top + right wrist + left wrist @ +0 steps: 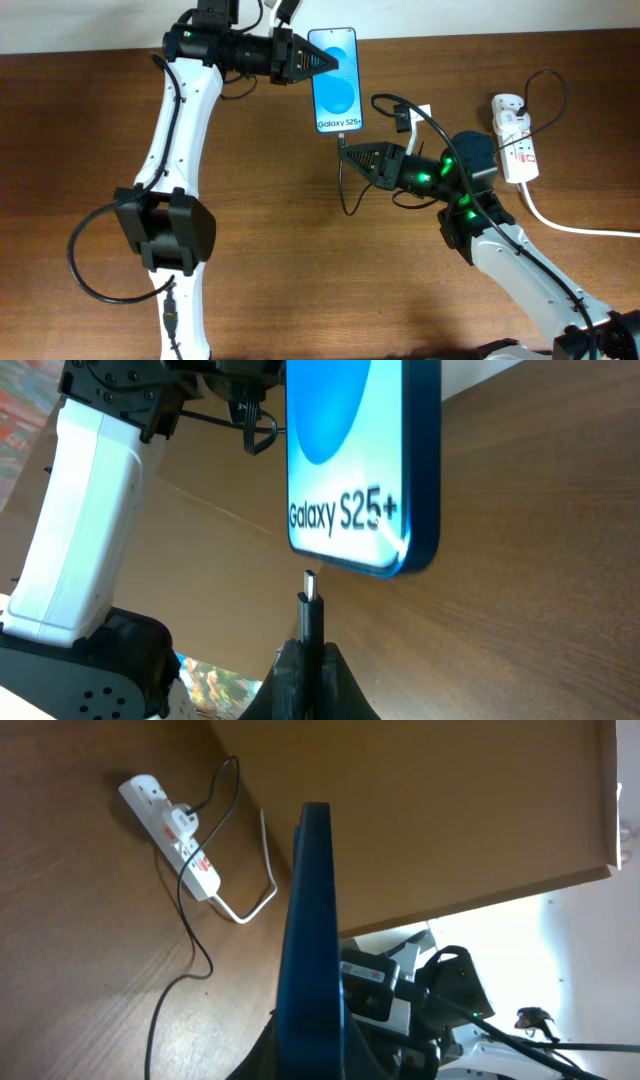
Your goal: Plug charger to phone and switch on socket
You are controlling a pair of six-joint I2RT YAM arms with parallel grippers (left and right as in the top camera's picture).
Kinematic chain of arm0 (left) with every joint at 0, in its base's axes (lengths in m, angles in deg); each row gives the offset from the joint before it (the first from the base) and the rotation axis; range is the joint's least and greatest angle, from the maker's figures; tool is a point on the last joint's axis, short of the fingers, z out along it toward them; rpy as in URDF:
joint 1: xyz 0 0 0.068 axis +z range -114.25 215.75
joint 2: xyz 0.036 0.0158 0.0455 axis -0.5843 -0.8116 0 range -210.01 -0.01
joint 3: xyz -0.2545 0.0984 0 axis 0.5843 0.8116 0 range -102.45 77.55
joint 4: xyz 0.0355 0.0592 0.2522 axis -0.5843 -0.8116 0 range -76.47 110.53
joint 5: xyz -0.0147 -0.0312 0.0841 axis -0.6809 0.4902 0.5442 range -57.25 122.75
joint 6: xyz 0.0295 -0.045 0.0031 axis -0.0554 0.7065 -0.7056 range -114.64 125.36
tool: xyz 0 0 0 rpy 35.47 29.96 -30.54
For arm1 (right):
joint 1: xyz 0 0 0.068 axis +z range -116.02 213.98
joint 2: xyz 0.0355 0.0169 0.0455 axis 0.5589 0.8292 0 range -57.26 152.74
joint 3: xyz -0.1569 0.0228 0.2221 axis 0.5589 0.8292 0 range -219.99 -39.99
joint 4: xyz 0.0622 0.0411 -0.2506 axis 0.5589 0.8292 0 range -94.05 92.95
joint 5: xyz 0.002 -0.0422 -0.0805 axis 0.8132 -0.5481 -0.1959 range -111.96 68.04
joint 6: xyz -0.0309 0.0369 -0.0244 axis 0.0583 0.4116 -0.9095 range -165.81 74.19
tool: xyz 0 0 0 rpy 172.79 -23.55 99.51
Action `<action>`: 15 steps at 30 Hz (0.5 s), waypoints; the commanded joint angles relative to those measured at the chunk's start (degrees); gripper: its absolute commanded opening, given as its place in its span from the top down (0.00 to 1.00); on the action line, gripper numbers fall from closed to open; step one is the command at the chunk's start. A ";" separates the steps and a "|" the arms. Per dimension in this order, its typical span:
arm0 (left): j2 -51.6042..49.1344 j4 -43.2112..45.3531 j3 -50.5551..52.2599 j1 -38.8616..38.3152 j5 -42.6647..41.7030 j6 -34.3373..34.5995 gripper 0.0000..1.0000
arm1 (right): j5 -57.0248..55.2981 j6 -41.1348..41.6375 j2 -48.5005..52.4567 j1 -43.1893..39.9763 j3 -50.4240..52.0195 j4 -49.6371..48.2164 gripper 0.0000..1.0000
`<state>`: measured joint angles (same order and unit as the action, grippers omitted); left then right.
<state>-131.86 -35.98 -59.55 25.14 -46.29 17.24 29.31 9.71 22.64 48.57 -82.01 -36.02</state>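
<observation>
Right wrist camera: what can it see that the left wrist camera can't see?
Only the right wrist camera shows the phone face-on, its blue screen saying Galaxy S25+, and the charger plug in the right gripper, just below the phone, not in yet. Only the left wrist camera shows the socket, its white adapter and the thin black cable on the table. Both show the phone and the brown table; the left one sees just the phone's thin edge.
</observation>
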 commanded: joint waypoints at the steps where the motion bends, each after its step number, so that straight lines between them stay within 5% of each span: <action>1: 0.61 0.92 -0.63 0.26 -2.29 2.47 1.00 | -0.04 0.09 0.15 -0.37 -1.18 -0.35 0.96; 15: 0.61 0.94 -0.63 -0.68 -5.14 1.70 1.00 | -0.48 0.55 0.15 -0.42 -1.18 -0.42 0.96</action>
<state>-131.86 -35.39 -59.55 23.98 -48.70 19.87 28.89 9.95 22.64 48.57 -82.01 -36.04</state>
